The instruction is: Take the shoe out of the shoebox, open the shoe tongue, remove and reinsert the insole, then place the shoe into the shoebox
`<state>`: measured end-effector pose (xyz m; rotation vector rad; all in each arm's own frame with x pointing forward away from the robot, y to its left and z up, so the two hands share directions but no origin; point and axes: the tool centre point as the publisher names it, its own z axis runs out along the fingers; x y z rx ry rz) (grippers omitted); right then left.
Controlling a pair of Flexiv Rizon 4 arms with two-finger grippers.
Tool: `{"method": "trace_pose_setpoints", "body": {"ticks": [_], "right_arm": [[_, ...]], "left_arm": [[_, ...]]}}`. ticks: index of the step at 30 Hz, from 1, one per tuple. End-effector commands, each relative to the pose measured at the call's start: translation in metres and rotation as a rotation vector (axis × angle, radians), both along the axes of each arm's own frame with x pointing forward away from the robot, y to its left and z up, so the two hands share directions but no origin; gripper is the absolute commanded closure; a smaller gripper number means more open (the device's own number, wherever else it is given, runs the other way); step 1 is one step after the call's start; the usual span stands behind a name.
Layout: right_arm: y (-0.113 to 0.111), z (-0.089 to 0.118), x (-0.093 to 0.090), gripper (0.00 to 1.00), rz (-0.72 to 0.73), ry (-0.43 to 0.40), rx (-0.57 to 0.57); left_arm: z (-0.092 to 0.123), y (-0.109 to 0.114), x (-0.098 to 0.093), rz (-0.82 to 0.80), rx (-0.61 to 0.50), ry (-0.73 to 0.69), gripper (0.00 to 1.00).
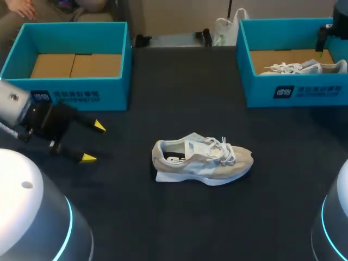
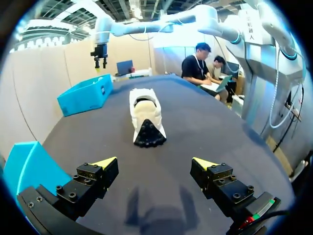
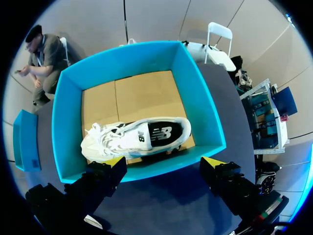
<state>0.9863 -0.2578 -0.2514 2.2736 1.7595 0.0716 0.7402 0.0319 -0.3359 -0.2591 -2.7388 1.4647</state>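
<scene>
Left gripper (image 1: pixel 93 142): fingers spread wide, nothing between them; held low over the table (image 1: pixel 163 217), just in front of the left shoebox (image 1: pixel 81 89); aimed at the loose shoe (image 1: pixel 202 162).
Right gripper (image 3: pixel 164 161): fingers apart, empty; held above the right shoebox (image 3: pixel 205 112), over one long wall; the boxed shoe (image 3: pixel 137 138) lies below and ahead of the tips.
Loose shoe, position: mid-table, between the two boxes; well apart from both grippers; touched by neither.
Loose shoe, axis: long axis runs across the table, left to right; heel toward the left gripper, toe toward the robot's right; opening upward (sole down, as far as the views show).
Boxed shoe, axis: lies along the box's long side, close to the wall nearest the robot; laced toe toward the table's middle, heel toward the robot's right.
Left shoebox: cardboard floor only; no shoe inside.
Step in hand (judgement): one shoe is already out; tongue opening and insole removal not begun; laces appear tied.
Next move (judgement): the left gripper closes in on the heel to steady it; the right arm must leave its box and come to the tongue; alternatively it descends on the boxed shoe; the views do not settle which.
</scene>
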Motion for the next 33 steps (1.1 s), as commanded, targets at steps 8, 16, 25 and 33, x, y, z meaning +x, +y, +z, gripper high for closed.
{"method": "trace_pose_setpoints", "body": {"ticks": [8, 16, 25, 33], "right_arm": [[0.0, 0.0, 0.0, 0.0, -0.001, -0.001, 0.0], [0.0, 0.0, 0.0, 0.0, -0.001, -0.001, 0.0], [0.0, 0.0, 0.0, 0.0, -0.001, -0.001, 0.0], [0.0, 0.0, 0.0, 0.0, -0.001, -0.001, 0.0]], "left_arm": [[-0.033, -0.002, -0.01, 0.109, -0.098, 0.048, 0.0], [-0.049, -0.004, -0.01, 0.159, -0.155, 0.064, 0.0], [-0.053, -0.002, -0.002, 0.109, -0.296, 0.118, 0.0], [-0.052, -0.001, -0.001, 0.081, -0.315, 0.117, 0.0]]}}
